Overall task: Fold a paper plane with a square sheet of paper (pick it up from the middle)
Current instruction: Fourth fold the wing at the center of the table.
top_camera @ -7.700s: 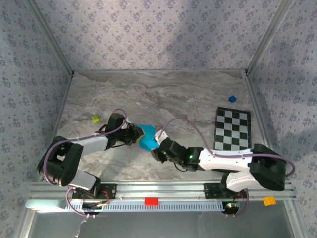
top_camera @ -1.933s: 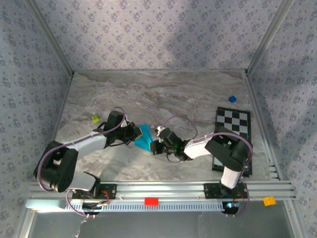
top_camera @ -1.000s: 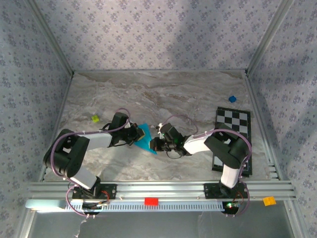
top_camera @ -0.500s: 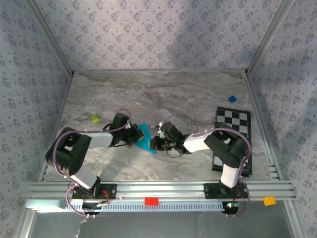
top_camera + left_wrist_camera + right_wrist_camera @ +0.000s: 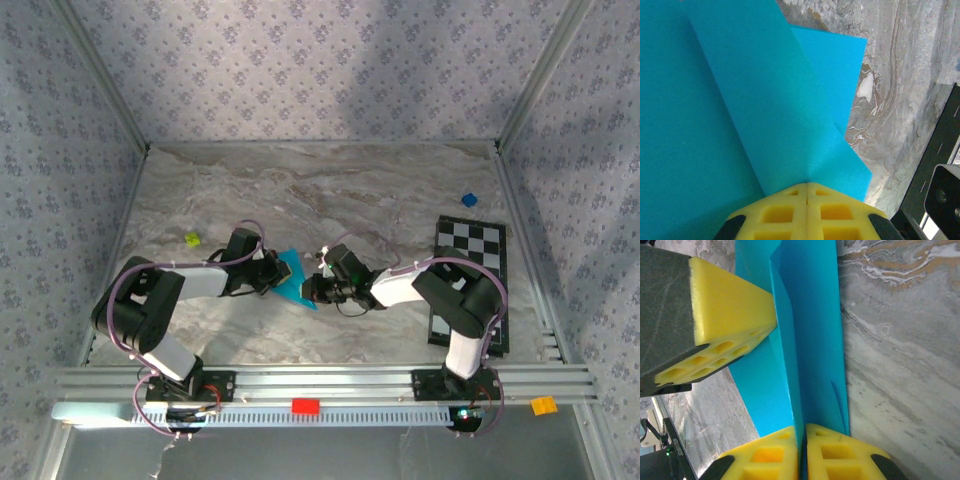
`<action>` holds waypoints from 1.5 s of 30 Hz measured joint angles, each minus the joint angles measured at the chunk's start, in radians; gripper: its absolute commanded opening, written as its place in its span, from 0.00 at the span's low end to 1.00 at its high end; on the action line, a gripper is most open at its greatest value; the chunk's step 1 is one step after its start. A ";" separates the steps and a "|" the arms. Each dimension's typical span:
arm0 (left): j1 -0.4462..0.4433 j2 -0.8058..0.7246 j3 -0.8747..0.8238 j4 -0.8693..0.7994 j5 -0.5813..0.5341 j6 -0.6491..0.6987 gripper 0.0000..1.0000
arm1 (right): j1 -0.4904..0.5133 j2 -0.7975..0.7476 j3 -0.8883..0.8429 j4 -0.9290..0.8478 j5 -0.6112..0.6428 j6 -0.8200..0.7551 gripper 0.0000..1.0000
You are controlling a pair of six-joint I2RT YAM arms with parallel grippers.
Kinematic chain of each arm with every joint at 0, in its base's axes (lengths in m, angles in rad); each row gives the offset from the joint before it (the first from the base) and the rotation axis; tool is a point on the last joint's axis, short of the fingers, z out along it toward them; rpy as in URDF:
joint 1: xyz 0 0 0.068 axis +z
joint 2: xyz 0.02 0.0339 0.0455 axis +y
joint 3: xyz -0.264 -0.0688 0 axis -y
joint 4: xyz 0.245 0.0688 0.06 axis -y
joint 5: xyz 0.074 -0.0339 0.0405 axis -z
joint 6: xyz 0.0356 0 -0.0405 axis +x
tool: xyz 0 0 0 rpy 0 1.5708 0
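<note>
- The left end effector (image 5: 272, 272) is clenched on the square sheet of paper (image 5: 293, 280). In its wrist view the two yellow pads (image 5: 780, 214) meet with no gap, and a raised fold of the sheet (image 5: 740, 125) runs out from their seam.
- The right end effector (image 5: 312, 289) grasps the same sheet from the opposite side. In its wrist view the pads (image 5: 832, 450) close on an upright ridge of paper (image 5: 810, 340), and the left end effector (image 5: 725, 335) is touching the sheet just beyond it.
- The sheet lies near the middle of the table (image 5: 380, 200), between the two end effectors. It is partly lifted, with one portion standing as a ridge and the rest near the marble surface.
- Some folding looks done. From above the outline is a small pointed shape rather than a square, and the wrist views show overlapping layers and at least one sharp crease.
- Much is left, by my judgement. There is no slim dart yet, the layers look loose rather than pressed flat, and I cannot tell whether the centre crease is fully set.
- The checkered board (image 5: 470, 280), the tiny dark blue cube (image 5: 469, 200) and a small yellow-green piece (image 5: 192, 239) sit well apart from the work.
</note>
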 measured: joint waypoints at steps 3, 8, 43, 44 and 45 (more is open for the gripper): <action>-0.001 0.000 0.000 0.000 0.000 0.003 0.04 | 0.001 0.002 0.000 -0.005 -0.001 0.008 0.04; -0.001 -0.002 0.000 0.000 0.000 0.004 0.07 | 0.001 0.007 -0.004 0.010 -0.003 0.032 0.03; -0.031 0.064 0.038 0.003 0.035 0.053 0.04 | 0.003 -0.013 -0.013 0.019 0.013 0.090 0.20; -0.031 0.064 0.038 0.003 0.035 0.053 0.04 | 0.003 -0.017 -0.013 0.009 0.016 0.090 0.20; -0.032 0.064 0.038 0.003 0.035 0.056 0.04 | 0.003 -0.021 -0.011 -0.003 0.020 0.090 0.20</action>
